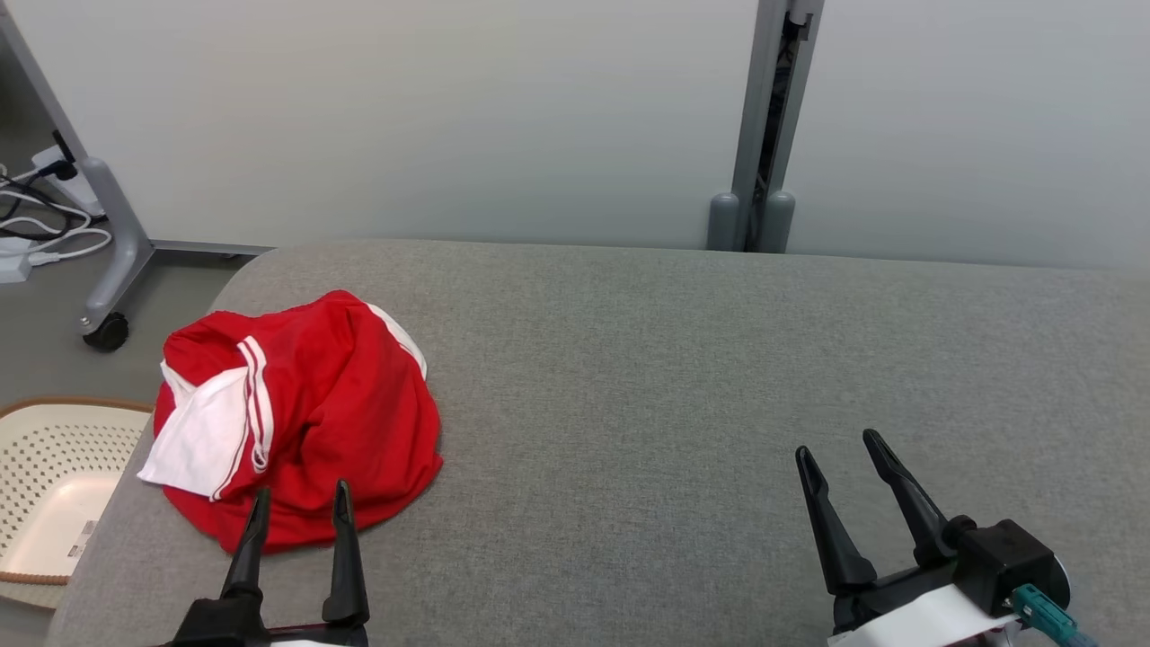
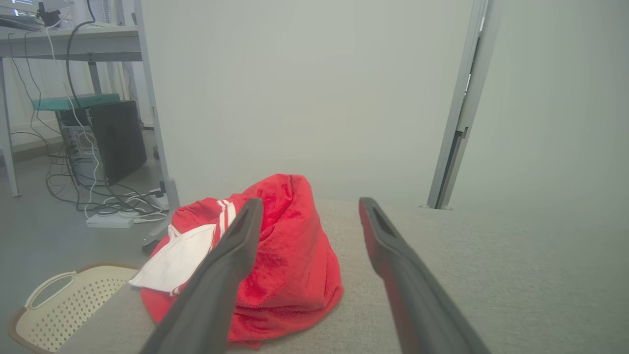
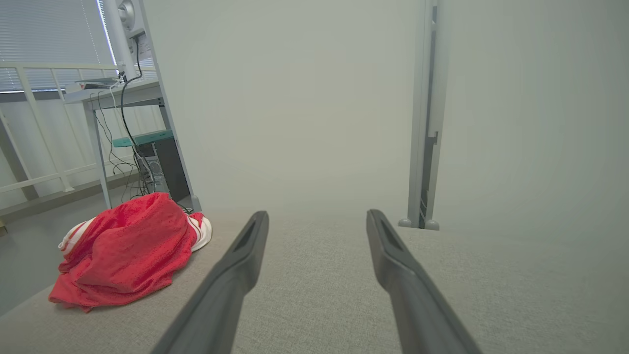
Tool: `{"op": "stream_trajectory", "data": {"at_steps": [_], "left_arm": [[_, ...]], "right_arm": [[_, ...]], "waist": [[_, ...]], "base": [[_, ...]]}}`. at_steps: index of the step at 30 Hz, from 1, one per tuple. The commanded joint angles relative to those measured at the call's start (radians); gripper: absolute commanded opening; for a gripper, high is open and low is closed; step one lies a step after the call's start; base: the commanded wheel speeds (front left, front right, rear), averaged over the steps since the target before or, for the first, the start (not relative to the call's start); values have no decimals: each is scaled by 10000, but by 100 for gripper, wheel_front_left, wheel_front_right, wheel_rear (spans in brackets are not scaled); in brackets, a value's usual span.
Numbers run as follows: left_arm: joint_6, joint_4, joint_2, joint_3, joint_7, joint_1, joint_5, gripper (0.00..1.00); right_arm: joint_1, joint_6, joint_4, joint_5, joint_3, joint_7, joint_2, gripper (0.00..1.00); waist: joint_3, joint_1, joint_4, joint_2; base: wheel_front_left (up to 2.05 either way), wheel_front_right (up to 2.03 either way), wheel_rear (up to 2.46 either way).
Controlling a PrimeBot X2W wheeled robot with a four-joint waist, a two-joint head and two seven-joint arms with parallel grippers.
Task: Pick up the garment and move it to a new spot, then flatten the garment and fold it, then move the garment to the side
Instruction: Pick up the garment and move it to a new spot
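I see the crumpled red garment (image 1: 314, 404) at the left end of the surface (image 1: 674, 359), just ahead of my left claw (image 1: 302, 490), spread and empty; right claw (image 1: 836, 444), also spread, well apart.

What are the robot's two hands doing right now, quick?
Left gripper: open, holding nothing, right by the red garment.
Right gripper: open, holding nothing, over the grey table.

An office-like workroom. Beyond the left gripper (image 2: 310, 201) stand pale partition panels (image 2: 304, 88); to its left, a desk (image 2: 73, 42), computer tower (image 2: 118, 140) and loose cables (image 2: 113, 204).
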Motion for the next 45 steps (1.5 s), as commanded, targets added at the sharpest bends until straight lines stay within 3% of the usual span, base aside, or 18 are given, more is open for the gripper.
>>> {"op": "stream_trajectory", "data": {"at_steps": [1, 13, 24, 32, 45], "left_arm": [[45, -45, 41, 46, -37, 0, 9, 100], [-25, -105, 41, 315, -37, 202, 91, 100], [32, -57, 41, 401, -35, 231, -242, 100], [123, 560, 44, 770, -37, -690, -498, 100], [-279, 2540, 227, 1727, -34, -3730, -158, 100]], "right_arm": [[121, 15, -37, 70, -39, -68, -68, 100], [206, 15, 8, 93, 101, -68, -68, 100], [205, 15, 58, -15, 251, -68, -68, 100], [22, 15, 108, -304, 325, -68, -67, 100], [-896, 9, -17, -905, 400, -66, -71, 100]], "waist": [[-17, 0, 144, 0], [-135, 0, 870, 0], [-78, 0, 844, 0], [264, 0, 531, 0], [2087, 0, 74, 0]], "base": [[0, 0, 0], [0, 0, 0], [0, 0, 0], [0, 0, 0], [0, 0, 0]]}}
